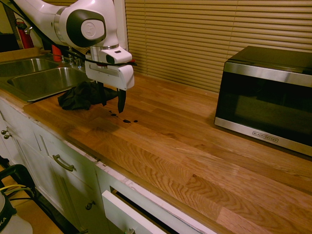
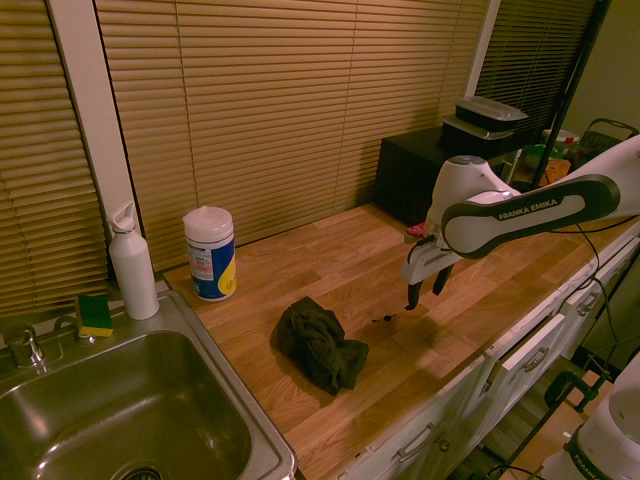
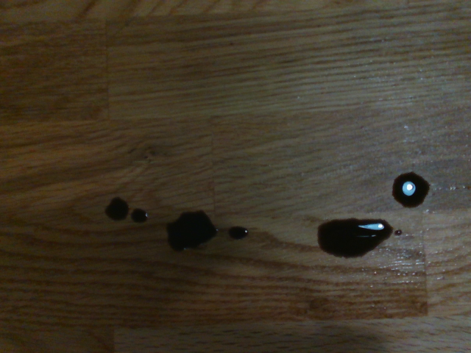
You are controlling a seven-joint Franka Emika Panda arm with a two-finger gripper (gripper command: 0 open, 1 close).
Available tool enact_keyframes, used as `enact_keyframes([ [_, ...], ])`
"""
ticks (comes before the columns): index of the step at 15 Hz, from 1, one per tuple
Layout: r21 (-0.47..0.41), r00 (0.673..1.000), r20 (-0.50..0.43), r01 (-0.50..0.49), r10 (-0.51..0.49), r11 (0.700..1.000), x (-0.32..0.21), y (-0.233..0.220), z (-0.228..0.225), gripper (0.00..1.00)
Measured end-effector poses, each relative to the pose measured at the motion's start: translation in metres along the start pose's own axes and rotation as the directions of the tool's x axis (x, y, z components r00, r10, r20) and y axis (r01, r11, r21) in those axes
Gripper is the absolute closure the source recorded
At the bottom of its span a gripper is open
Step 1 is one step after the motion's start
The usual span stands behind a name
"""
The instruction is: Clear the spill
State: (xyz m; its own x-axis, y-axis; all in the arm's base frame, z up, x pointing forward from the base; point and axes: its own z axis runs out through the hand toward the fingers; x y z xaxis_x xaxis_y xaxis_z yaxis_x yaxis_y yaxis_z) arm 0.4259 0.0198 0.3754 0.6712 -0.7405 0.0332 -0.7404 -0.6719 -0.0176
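You are looking at the white arm hanging over the wooden counter (image 1: 195, 146), its gripper (image 1: 112, 101) pointing straight down with the two dark fingers (image 1: 121, 101) standing spread apart and pinching nothing. The fingertips are hovering above the wood, not touching it.

The spill (image 1: 124, 118) is lying on the counter just below the gripper: a short row of small dark drops and blotches. In the first exterior view it is sitting at about 5 o'clock from the fingertips. In the second exterior view the spill (image 2: 384, 319) is showing as a faint dark streak at about 8 o'clock from the gripper (image 2: 427, 290). The wrist view is giving you the clearest look at the spill (image 3: 352, 237): two tiny dots, a ragged blotch, a small drop, a larger oval puddle catching a glint of light, and one round drop off beside it, all resting on bare wood grain.

A dark crumpled rag (image 2: 320, 345) is lying on the counter near the spill but apart from it, on the side toward the steel sink (image 2: 130, 420). Beyond the rag, a tub of wipes (image 2: 210, 253) and a white bottle (image 2: 132, 265) are standing upright by the blinds, with a sponge (image 2: 94, 314) at the sink's edge. A microwave (image 1: 265, 100) is sitting well apart from the spill, at 3 o'clock in the first exterior view.
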Motion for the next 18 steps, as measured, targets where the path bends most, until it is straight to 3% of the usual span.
enact_keyframes([
  [5, 0.017, 1.0, -0.009, 0.005, -0.005, 1.0, -0.014, -0.019, -0.009, 0.0],
  [12, 0.134, 0.998, -0.028, 0.063, -0.06, 0.989, -0.083, -0.101, -0.07, 0.0],
  [18, 0.151, 0.996, -0.029, 0.09, -0.087, 0.984, -0.141, -0.176, -0.065, 0.0],
])
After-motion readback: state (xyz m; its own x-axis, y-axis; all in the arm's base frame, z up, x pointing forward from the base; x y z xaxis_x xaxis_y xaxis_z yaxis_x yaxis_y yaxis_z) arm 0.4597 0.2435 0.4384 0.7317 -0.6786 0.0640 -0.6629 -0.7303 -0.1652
